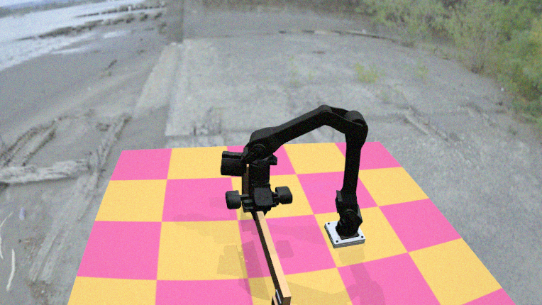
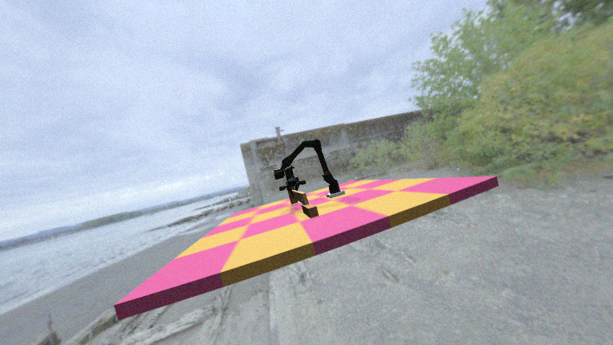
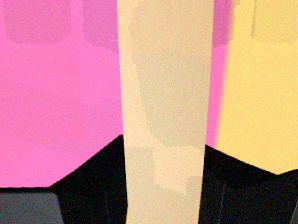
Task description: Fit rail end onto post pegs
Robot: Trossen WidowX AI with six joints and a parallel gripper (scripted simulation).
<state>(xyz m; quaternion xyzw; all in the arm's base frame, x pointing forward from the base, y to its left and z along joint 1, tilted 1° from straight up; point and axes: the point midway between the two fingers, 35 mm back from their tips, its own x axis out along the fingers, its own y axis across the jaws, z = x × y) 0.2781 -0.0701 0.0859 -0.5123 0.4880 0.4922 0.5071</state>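
The wooden rail (image 1: 269, 253) (image 2: 300, 196) (image 3: 167, 100) runs from under my gripper toward the camera in the top view. My gripper (image 1: 258, 211) (image 3: 149, 142) is shut on the rail near its post end, with a black finger on either side. The brown post (image 1: 245, 184) stands upright behind the gripper, mostly hidden by it. The footboard block (image 2: 310, 210) sits low at the rail's far end. The bracket is only partly visible, and the rail's seating in it cannot be told. The pegs, the holes and any gap at the post are hidden.
The arm's silver base plate (image 1: 344, 241) (image 2: 335, 193) stands to the right of the rail on the pink and yellow checked table (image 1: 197, 246) (image 2: 265, 225). The arm arches over from the base to the post. Shadows fall beside the rail.
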